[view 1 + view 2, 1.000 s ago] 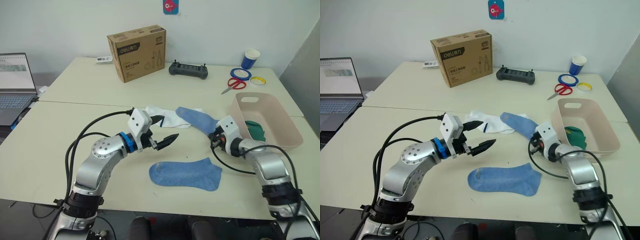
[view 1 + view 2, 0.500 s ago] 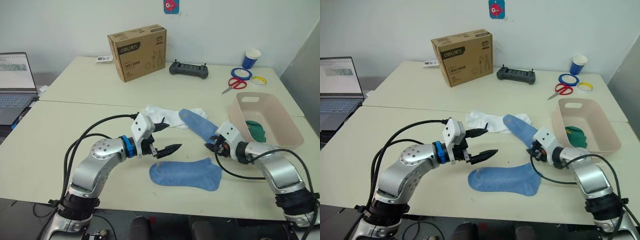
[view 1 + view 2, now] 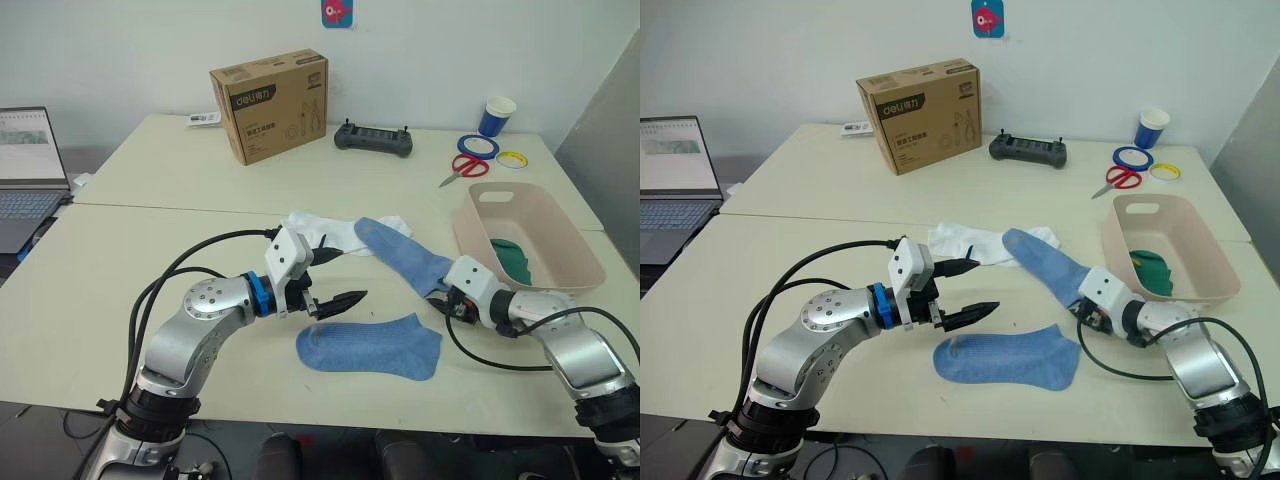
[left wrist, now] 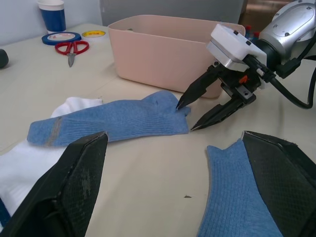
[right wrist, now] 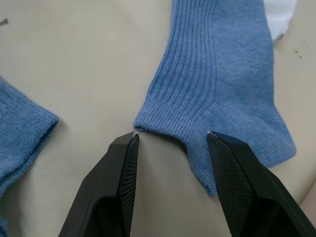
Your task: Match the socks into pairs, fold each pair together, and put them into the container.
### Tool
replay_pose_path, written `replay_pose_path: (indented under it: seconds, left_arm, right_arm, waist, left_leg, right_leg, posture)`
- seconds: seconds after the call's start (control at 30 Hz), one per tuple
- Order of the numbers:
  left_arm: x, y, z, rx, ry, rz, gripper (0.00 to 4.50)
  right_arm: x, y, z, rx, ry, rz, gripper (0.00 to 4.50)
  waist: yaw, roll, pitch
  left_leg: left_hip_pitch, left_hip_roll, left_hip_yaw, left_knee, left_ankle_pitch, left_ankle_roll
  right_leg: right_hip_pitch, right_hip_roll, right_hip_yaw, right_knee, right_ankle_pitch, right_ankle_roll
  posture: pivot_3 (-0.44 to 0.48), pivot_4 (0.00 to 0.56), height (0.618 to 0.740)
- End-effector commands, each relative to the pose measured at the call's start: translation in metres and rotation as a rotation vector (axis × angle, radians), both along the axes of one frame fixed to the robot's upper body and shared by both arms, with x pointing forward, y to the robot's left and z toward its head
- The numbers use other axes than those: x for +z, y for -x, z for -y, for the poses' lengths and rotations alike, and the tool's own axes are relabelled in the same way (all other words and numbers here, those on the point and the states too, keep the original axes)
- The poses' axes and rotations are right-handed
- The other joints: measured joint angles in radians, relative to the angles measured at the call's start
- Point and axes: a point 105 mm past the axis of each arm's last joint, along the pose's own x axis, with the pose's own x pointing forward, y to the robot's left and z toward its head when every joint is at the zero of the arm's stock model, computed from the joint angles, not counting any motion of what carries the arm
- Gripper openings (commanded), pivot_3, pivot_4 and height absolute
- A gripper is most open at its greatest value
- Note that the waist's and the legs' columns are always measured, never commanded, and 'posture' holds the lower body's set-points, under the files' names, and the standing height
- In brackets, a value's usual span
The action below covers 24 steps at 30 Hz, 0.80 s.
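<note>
I see my right tool [image 4: 193, 114] partly open at the cuff end of one light blue sock [image 3: 405, 258], its two fingers low over the surface [image 3: 150, 250] with the cuff edge just ahead of their tips and nothing pinched between them. That sock runs back from there and lies over part of the white sock [image 3: 320, 232]. My left tool [image 3: 335, 278] hangs spread, empty, just above the toe end of the second light blue sock [image 3: 370, 346], which lies flat nearer the front edge. The pink container [image 3: 560, 225] sits at my right, close beside the right arm, with a dark green sock [image 3: 514, 259] already inside it. Farther back stand a cardboard box [image 3: 270, 103], scissors [image 3: 462, 166] and a blue cup [image 3: 497, 115].
</note>
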Motion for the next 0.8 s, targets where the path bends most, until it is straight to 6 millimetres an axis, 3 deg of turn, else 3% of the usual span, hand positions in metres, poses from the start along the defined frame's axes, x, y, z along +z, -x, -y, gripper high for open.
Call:
replay_pose_path:
  seconds: [0.03, 0.1, 0.2, 0.37, 0.63, 0.8]
  left_arm:
    - [0.008, 0.004, 0.003, -0.026, 0.012, 0.033, 4.50]
    - [0.008, 0.006, 0.005, -0.039, 0.011, 0.024, 4.50]
    - [0.007, 0.007, 0.006, -0.045, 0.008, 0.019, 4.50]
    - [0.007, 0.006, 0.005, -0.036, 0.009, 0.023, 4.50]
    - [0.006, 0.004, -0.005, -0.012, -0.009, 0.022, 4.50]
    - [0.004, 0.002, -0.013, -0.001, -0.029, 0.017, 4.50]
  right_arm:
    - [0.008, -0.008, -0.004, 0.036, 0.047, 0.068, 2.35]
    - [0.007, -0.009, -0.007, 0.062, 0.055, 0.073, 2.35]
    - [0.007, -0.013, -0.010, 0.072, 0.049, 0.079, 1.76]
    - [0.010, -0.017, -0.015, 0.098, 0.023, 0.081, 0.02]
    - [0.034, -0.013, -0.026, 0.171, -0.072, 0.087, 0.02]
    - [0.047, 0.010, -0.039, 0.334, -0.087, 0.067, 0.02]
  waist:
    - [-0.002, 0.000, 0.000]
    - [-0.002, 0.000, 0.000]
    - [-0.003, 0.000, 0.000]
    - [-0.003, 0.000, 0.000]
    - [-0.003, 0.000, 0.000]
    - [-0.003, 0.000, 0.000]
  left_leg:
    - [0.000, 0.000, 0.000, 0.000, 0.000, 0.000]
    - [0.000, 0.000, 0.000, 0.000, 0.000, 0.000]
    - [0.000, 0.000, 0.000, 0.000, 0.000, 0.000]
    - [0.000, 0.000, 0.000, 0.000, 0.000, 0.000]
    - [0.000, 0.000, 0.000, 0.000, 0.000, 0.000]
    - [0.000, 0.000, -0.001, 0.000, 0.000, 0.000]
  right_leg:
    - [0.000, 0.000, 0.000, 0.000, 0.000, 0.000]
    - [0.000, 0.000, 0.000, 0.000, 0.000, 0.000]
    - [0.000, 0.000, 0.000, 0.000, 0.000, 0.000]
    - [0.000, 0.000, 0.000, 0.000, 0.000, 0.000]
    - [0.000, 0.000, 0.000, 0.000, 0.000, 0.000]
    - [0.000, 0.000, -0.001, 0.000, 0.000, 0.000]
  posture:
    - [0.000, 0.150, 0.740]
    - [0.000, 0.150, 0.740]
    - [0.000, 0.150, 0.740]
    - [0.000, 0.150, 0.740]
    - [0.000, 0.150, 0.740]
    - [0.000, 0.150, 0.740]
